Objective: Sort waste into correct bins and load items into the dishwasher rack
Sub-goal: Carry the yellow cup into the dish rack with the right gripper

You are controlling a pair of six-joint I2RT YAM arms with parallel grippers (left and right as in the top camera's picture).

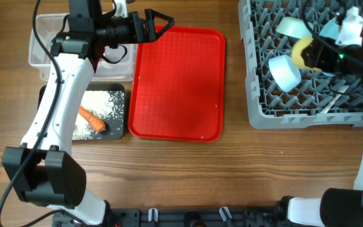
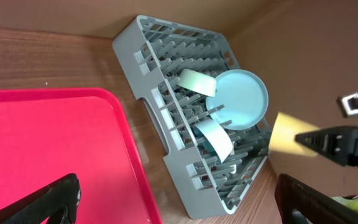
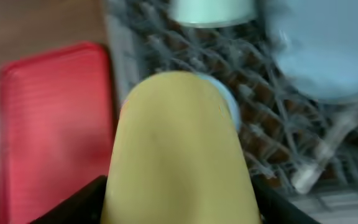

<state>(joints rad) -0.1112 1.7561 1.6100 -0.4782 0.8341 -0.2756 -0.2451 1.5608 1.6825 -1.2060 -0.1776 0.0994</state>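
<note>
Yellow cup — in right gripper

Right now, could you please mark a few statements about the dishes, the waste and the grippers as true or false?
1. The right gripper holds the yellow cup over the rack. True.
2. The left gripper is shut. False: it is open and holds nothing, by a corner of the red tray.
3. The carrot piece lies on the red tray. False: it lies in the black tray, beside the rice.
4. The blue plate is in the rack. True.
5. The green bowl sits on the red tray. False: it is in the rack.
</note>
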